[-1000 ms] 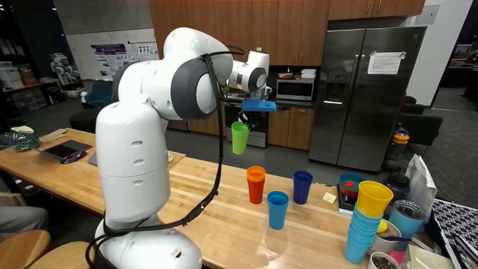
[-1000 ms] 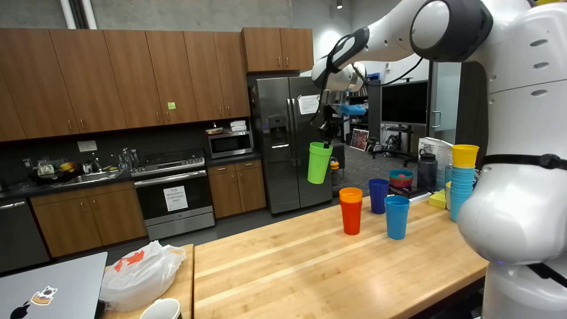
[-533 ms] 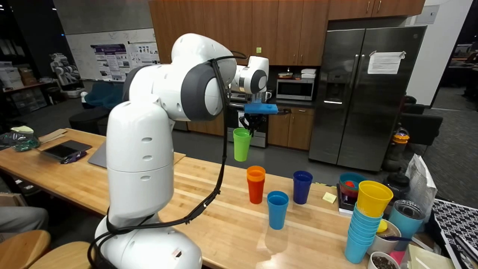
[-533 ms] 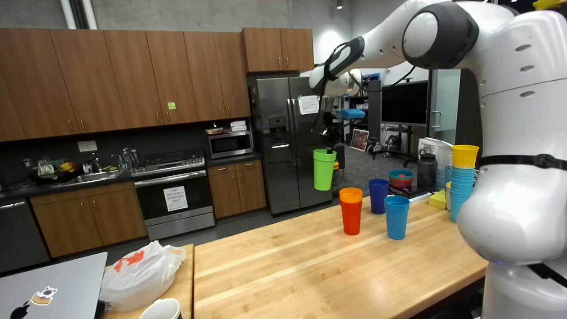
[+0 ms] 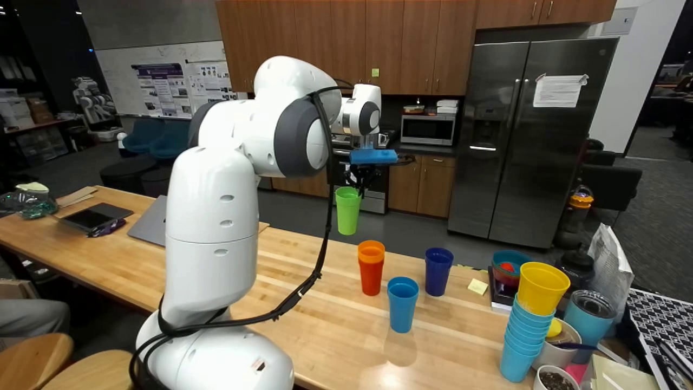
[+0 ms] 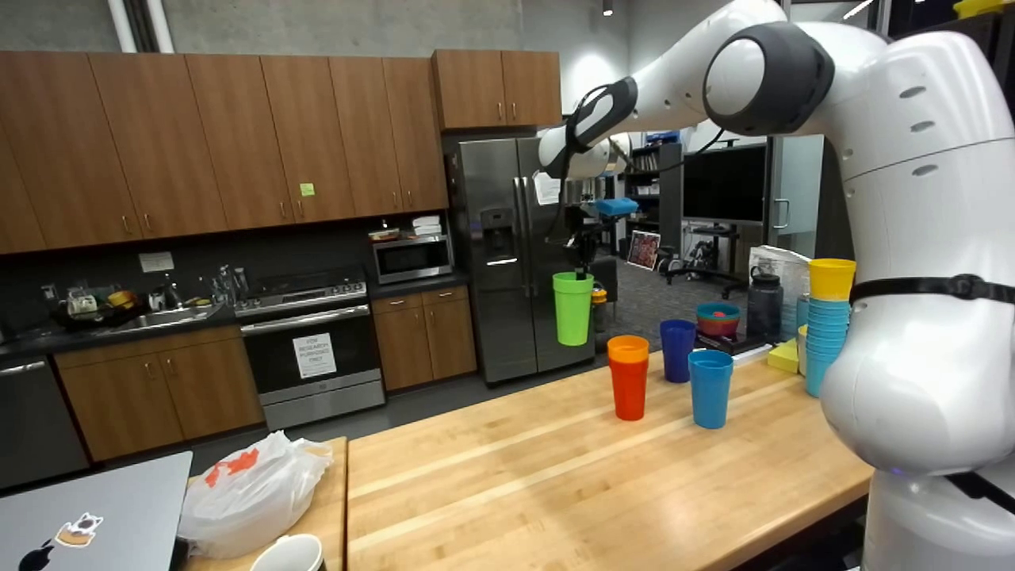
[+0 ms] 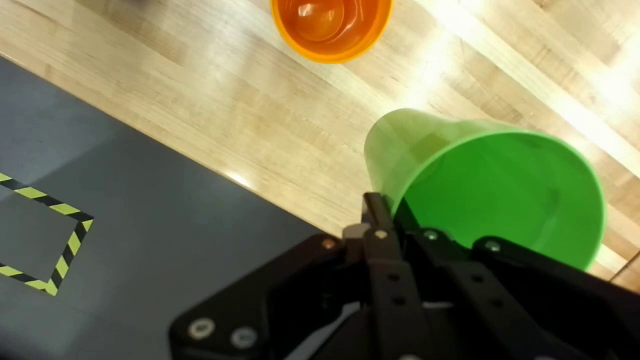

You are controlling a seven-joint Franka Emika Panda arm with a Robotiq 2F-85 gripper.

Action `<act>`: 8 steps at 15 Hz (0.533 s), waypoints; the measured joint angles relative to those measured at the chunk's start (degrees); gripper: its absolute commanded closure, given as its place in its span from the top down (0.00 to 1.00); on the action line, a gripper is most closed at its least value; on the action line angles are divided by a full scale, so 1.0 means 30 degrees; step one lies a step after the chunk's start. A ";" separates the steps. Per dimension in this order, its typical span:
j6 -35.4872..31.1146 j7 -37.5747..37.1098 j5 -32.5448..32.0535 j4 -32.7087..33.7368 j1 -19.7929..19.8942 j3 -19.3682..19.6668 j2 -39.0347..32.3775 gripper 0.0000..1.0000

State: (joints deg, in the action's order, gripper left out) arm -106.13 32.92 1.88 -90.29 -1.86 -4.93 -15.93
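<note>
The fingers [image 7: 378,220] grasp the green cup [image 6: 572,309] by one side of its rim, and the cup hangs mouth up, close to upright, in the air above the tabletop [image 6: 515,476]. Since the wall is pinched at a single edge, the cup may swing or twist, so slow, smooth moves seem best, with its base carried higher than the nearby orange cup [image 7: 330,30].

In an exterior view, a poster [image 5: 158,89] hangs at ten o'clock, a sheet of paper [image 5: 559,91] is on the fridge [image 5: 541,157] at two, and round wooden seats [image 5: 32,360] show at eight.
</note>
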 measured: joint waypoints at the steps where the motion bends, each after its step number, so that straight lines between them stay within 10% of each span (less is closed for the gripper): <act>1: 0.0036 -0.0006 -0.0085 0.0145 -0.0059 -0.0036 -0.0124 0.01; 8: 0.0141 -0.0044 -0.0237 0.1108 -0.0209 -0.0250 -0.1478 0.01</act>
State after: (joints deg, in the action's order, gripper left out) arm -105.71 32.79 1.17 -86.96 -2.49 -5.68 -20.36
